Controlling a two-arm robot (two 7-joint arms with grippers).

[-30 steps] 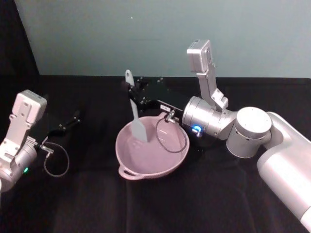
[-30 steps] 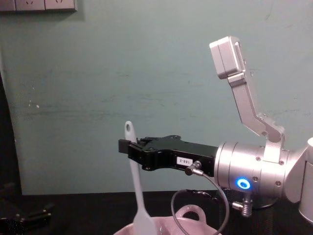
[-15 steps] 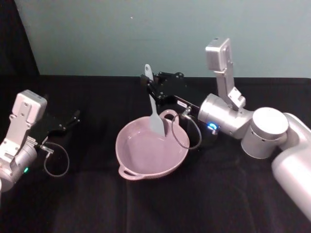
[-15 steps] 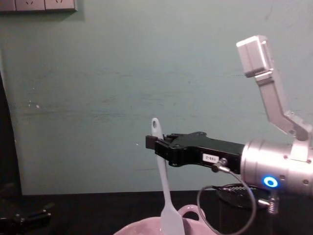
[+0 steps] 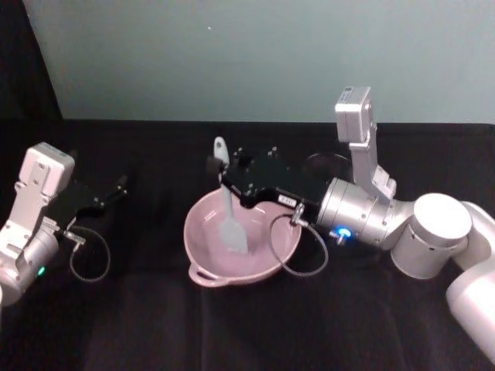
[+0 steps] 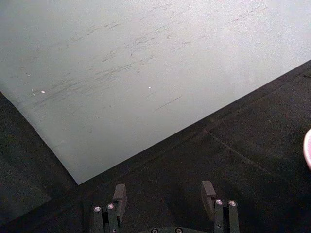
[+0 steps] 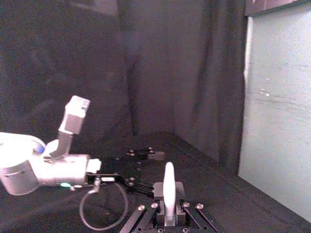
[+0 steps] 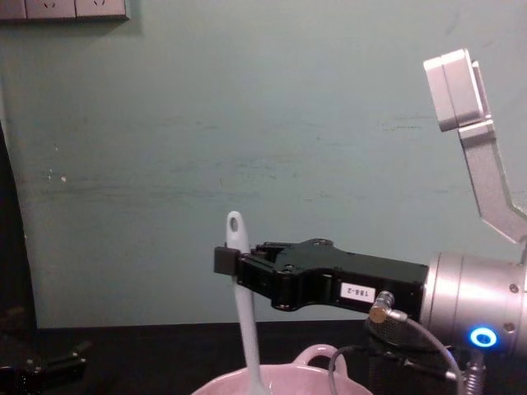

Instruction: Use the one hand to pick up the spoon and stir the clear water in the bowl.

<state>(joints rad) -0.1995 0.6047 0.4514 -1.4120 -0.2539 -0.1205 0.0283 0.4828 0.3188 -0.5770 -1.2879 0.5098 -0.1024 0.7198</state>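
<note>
- Stirring is the step in hand: the right tool (image 5: 223, 175) is clamped narrowly on the upper handle of the spoon (image 5: 227, 202), just below the hole end, pinching it from both sides.
- The spoon hangs near upright with a slight tilt. Its blade is down inside the pale pink bowl (image 5: 251, 272), near the middle.
- The bowl sits mid-worktop (image 5: 155, 325) with its loop handle towards the robot.
- The water cannot be made out, and I cannot tell whether the blade touches the bowl's floor.
- Judgement: to stir well, sweep slow, small circles with the blade low and off the wall. A push on the wall would likely slide the light bowl on the cloth.
- Judgement: hold the wrist steady. The grip is high on a slim handle, so drag at the blade could pivot the spoon in the pinch.
- A cable loop (image 5: 298, 251) from the right tool drapes over the bowl's right rim. It is a snag risk on wide circles.
- The left tool (image 5: 116, 188) is parked at the left, well apart from the bowl, with its fingers (image 6: 208, 191) wide and empty.
</note>
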